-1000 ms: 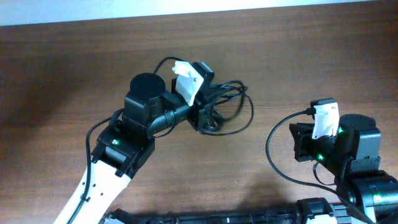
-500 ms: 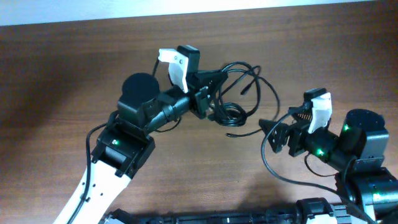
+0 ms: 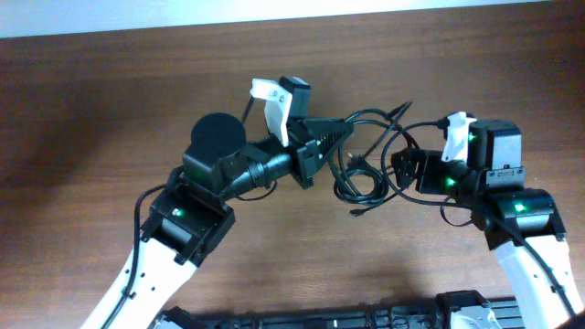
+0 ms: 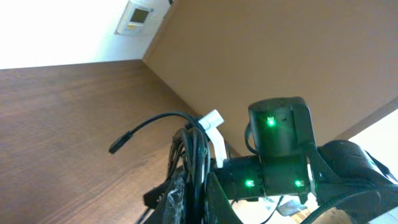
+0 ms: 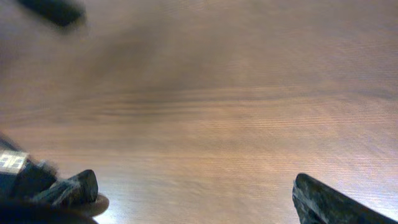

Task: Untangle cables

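Note:
My left gripper (image 3: 340, 134) is shut on the black cables (image 3: 358, 186), holding the tangled bundle above the wooden table. In the left wrist view the cords (image 4: 186, 146) run up from between the closed fingers of that gripper (image 4: 198, 200), and one plug end (image 4: 120, 144) sticks out to the left. My right gripper (image 3: 398, 171) stands wide open just right of the bundle's loops. The right wrist view shows nothing between the spread fingertips (image 5: 79, 185) of this gripper (image 5: 196, 193), only table. A blurred dark shape (image 5: 53, 11) lies at that view's top left.
The brown wooden table (image 3: 110, 100) carries nothing else. Its far edge meets a pale strip (image 3: 274, 9) along the top of the overhead view. Thicker black wires (image 3: 146, 196) run along each arm. The right arm's wrist (image 4: 280, 149) fills only the lower right of the left wrist view beyond the bundle.
My left gripper has carried the bundle rightward. My right arm moved slightly down and left toward the bundle, and its jaws opened wide.

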`<action>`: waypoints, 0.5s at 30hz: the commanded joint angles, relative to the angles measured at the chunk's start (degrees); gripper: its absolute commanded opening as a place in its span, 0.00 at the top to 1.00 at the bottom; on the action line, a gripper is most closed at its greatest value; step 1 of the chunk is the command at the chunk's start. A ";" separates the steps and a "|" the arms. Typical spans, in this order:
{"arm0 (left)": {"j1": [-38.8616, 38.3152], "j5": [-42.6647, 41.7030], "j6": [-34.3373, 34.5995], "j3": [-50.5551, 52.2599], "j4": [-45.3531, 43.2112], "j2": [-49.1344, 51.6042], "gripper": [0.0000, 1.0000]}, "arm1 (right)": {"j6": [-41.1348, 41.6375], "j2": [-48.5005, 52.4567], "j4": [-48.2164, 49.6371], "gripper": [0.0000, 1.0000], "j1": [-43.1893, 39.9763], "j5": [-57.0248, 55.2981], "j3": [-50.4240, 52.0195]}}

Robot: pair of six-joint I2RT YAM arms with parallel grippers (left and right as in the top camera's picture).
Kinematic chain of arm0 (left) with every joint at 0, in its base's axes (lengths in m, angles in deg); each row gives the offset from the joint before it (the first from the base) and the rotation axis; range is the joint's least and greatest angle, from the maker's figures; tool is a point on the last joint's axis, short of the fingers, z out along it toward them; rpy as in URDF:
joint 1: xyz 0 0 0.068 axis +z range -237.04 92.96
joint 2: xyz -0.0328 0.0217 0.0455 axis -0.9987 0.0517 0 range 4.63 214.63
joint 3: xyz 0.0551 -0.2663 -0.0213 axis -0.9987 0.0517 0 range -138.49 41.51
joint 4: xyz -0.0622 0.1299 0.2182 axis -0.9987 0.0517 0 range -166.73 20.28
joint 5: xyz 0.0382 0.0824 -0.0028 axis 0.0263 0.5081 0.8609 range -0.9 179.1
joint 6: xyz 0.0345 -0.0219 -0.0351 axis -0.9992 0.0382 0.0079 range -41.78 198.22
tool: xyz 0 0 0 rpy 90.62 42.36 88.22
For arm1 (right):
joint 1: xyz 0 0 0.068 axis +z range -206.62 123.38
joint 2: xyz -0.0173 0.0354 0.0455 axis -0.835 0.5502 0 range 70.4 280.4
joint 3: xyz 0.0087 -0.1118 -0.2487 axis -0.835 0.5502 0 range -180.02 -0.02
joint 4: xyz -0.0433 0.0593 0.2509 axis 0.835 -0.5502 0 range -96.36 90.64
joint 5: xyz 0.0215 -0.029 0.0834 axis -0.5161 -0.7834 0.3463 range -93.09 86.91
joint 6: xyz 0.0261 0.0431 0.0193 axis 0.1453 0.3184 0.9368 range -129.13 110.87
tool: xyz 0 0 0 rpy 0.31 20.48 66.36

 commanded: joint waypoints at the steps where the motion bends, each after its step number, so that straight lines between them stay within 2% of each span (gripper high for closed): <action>1: 3.78 1.73 -2.34 -0.96 -0.98 -5.92 1.00 | 0.85 -0.39 -2.58 0.01 -0.37 -11.19 -0.02; 10: 7.89 3.23 -3.61 -0.96 1.64 -8.33 1.00 | 1.95 -0.55 -6.73 0.01 -0.37 -17.25 -0.02; 15: 7.89 16.28 -3.58 -0.96 9.66 -8.33 1.00 | 2.64 -3.10 -10.40 0.01 -0.37 -17.90 -0.02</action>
